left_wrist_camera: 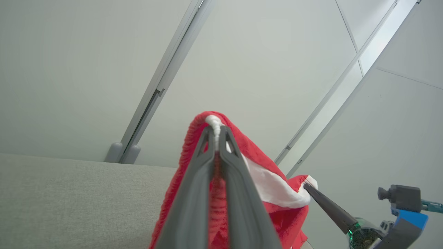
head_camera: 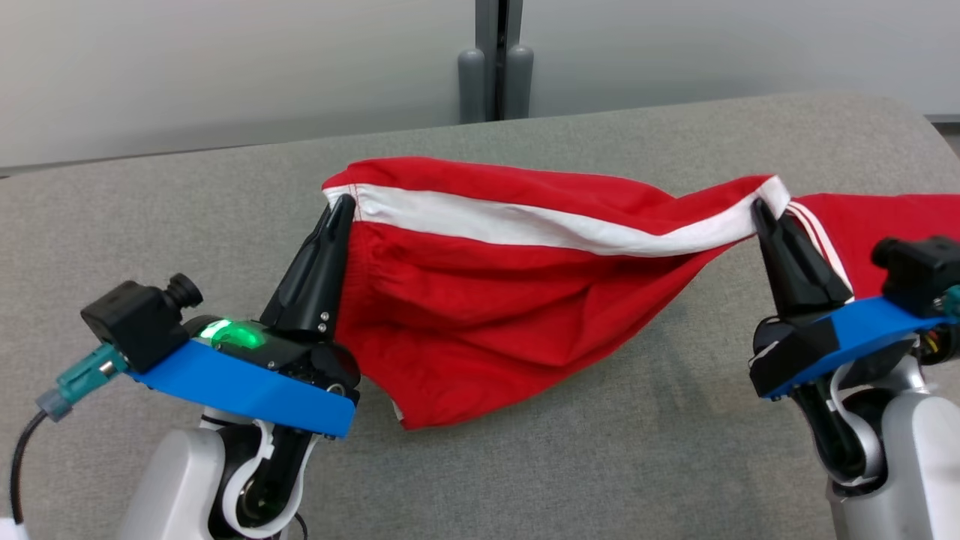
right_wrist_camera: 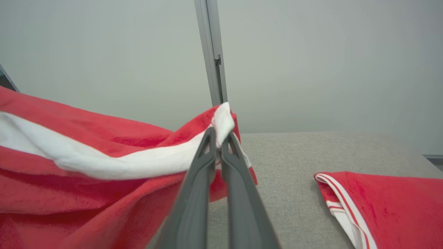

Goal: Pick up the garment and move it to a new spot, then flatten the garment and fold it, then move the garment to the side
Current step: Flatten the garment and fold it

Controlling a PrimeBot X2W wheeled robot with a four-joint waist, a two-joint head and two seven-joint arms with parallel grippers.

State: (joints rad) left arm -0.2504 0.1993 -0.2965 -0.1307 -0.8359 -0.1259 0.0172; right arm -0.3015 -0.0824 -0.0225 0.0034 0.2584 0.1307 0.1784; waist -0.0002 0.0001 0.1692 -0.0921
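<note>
The left gripper (head_camera: 343, 201) has its two dark fingers pressed together on the left end of the white side stripe of a red garment (head_camera: 480, 300); in the left wrist view the cloth bunches over the closed tips (left_wrist_camera: 216, 129). The right gripper (head_camera: 759, 206) is likewise pinched closed on the stripe's right end, with the white edge folding over its tips in the right wrist view (right_wrist_camera: 217, 133).

Both sets of fingers point up and away from the robot, the left ones leaning to the right and the right ones to the left. The wrists sit low, on either side of the garment.

The stripe sags a little between the two grips. The red body hangs below it, and its lowest fold lies on the grey fabric table (head_camera: 600, 450).

There are two grippers, one held garment, and one other piece of red cloth with white stripes (head_camera: 885, 217). That piece lies flat on the table behind the right wrist. Whether it joins the held garment cannot be told.
</note>
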